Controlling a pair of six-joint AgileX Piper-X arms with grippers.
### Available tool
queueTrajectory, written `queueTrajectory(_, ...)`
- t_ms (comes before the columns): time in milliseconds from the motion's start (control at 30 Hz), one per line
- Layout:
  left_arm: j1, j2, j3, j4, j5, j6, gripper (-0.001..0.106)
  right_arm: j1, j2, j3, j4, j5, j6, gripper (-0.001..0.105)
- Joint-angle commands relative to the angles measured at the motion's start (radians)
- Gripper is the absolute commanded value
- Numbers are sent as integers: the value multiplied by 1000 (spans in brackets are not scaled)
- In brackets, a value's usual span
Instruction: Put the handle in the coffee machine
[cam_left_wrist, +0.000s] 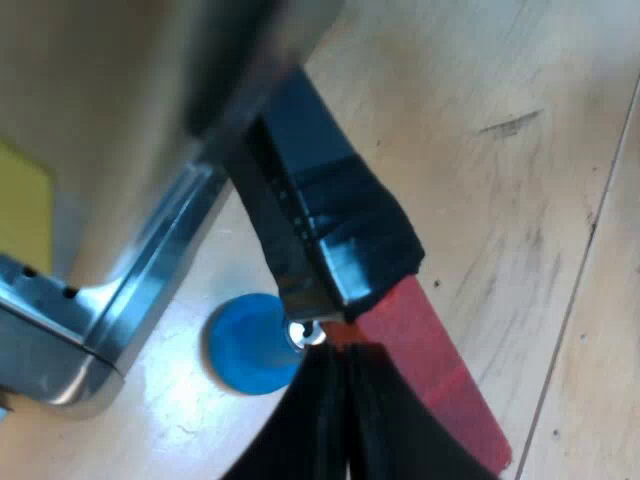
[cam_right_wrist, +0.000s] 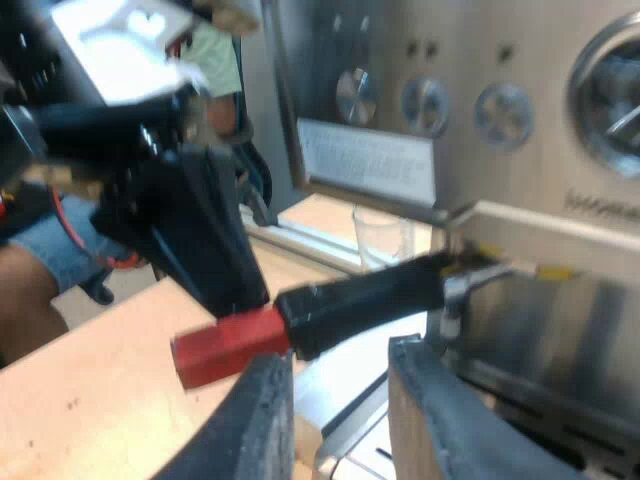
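Note:
The holder's dark handle (cam_left_wrist: 330, 220) ends in red (cam_left_wrist: 430, 385). My left gripper (cam_left_wrist: 345, 358) is shut on the handle where the dark part meets the red. From the right wrist view, the handle (cam_right_wrist: 360, 295) reaches from its red end (cam_right_wrist: 230, 348) to the espresso machine's front (cam_right_wrist: 520, 150), its metal head (cam_right_wrist: 452, 292) up under the machine. The left gripper (cam_right_wrist: 235, 295) comes down onto the red end. My right gripper (cam_right_wrist: 340, 360) stands open just below the handle, holding nothing.
A blue tamper (cam_left_wrist: 250, 345) stands on the wooden table (cam_left_wrist: 500, 150) beside the machine's metal base (cam_left_wrist: 100, 310). A measuring glass (cam_right_wrist: 380, 235) stands at the machine's front. A person's leg (cam_right_wrist: 40, 260) is beyond the table edge.

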Motion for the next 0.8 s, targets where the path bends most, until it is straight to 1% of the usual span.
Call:
queueTrajectory(33,-19,-6,7,42,90,-20,0,0,-46,-5,54,0,0,27)
queueTrajectory(100,-19,-6,7,42,90,-22,0,0,-54,-5,88,0,0,27)
queueTrajectory(167,-19,-10,7,42,90,-29,0,0,-55,-7,131,0,0,34)
queueTrajectory(200,-19,-9,7,42,90,-29,0,0,-55,-8,139,0,0,38)
queueTrajectory(267,-19,-24,23,34,90,-31,0,0,-55,-8,167,0,0,54)
queueTrajectory(367,-19,-62,72,-10,90,-60,0,0,-55,-8,168,3,0,64)
queueTrajectory(400,-19,-68,79,-20,90,-65,0,0,-55,-8,168,4,0,65)
queueTrajectory(467,-19,-95,119,-73,90,-97,0,0,-55,-8,168,17,0,65)
queueTrajectory(533,-19,-112,137,-103,88,-130,0,0,-55,-8,168,17,0,64)
queueTrajectory(700,-19,-134,141,-120,88,-137,0,0,-55,-8,168,21,0,64)
queueTrajectory(767,-19,-140,141,-131,88,-162,0,0,-55,-8,168,31,0,64)
queueTrajectory(800,-19,-147,141,-152,88,-191,0,0,-55,-8,168,41,0,64)
